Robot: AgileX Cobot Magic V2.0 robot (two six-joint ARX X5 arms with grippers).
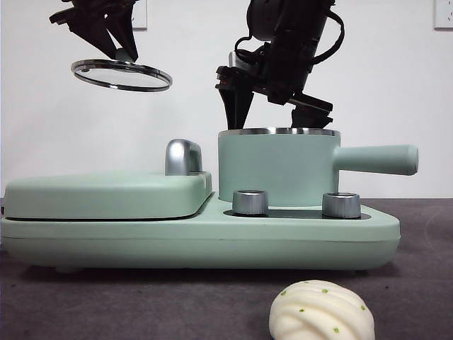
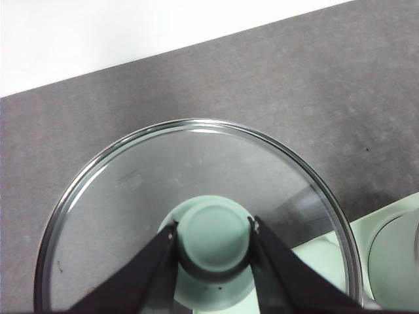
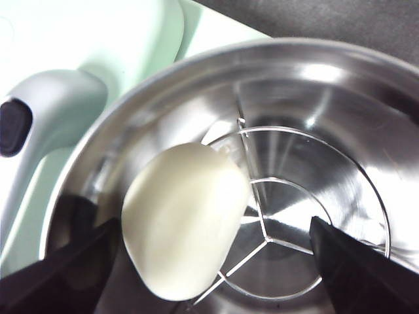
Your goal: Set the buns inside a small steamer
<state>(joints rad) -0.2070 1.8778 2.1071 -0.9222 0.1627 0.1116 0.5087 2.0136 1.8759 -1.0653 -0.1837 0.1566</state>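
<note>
It looks like a test room: a plain white wall [image 1: 191, 71], a gray table [image 1: 141, 304], one green cooker [image 1: 198, 230].

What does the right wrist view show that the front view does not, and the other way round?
Only the right wrist view shows the pot's steel inside, with the plain bun lying on a wire rack between the open right gripper jaws. Only the front view shows the speckled bun on the table, and the glass lid held up by the left gripper. Both show the pot and the chrome handle.
</note>
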